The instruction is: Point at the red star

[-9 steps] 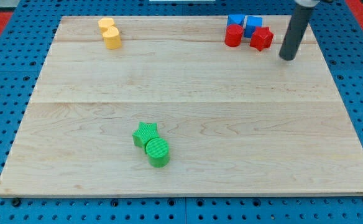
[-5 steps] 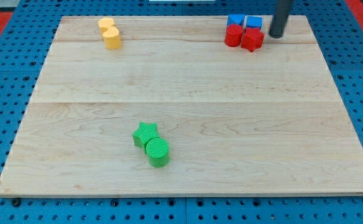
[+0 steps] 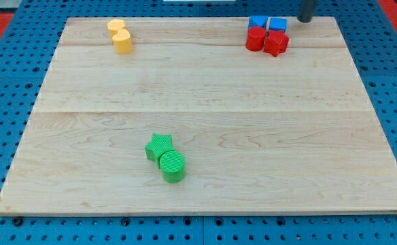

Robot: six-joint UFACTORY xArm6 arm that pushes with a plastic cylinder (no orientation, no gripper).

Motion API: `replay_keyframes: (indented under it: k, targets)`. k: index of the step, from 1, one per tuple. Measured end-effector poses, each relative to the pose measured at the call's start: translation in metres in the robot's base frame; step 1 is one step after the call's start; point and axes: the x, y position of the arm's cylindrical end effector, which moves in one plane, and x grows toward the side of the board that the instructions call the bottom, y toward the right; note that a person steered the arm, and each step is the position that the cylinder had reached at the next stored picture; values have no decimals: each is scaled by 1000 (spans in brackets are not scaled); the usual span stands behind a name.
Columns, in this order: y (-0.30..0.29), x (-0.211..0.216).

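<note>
On pale wood point(image 3: 205, 122), ribbed red star point(image 3: 276, 43), dark tip point(image 3: 306, 19) near

My desk point(image 3: 205, 122) is pale planked wood, smooth with a slight sheen. The green cylinder point(image 3: 173, 166) looks ribbed matt plastic. My tip point(image 3: 306, 20) is dark and matt.

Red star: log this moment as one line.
my tip: top edge, up-right of red star, apart | star touches red cylinder, blue blocks behind
</note>
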Motion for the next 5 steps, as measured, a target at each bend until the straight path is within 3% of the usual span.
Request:
replay_keyframes:
  k: [1,5]
  targets:
    - [28,22]
    - [-2,37]
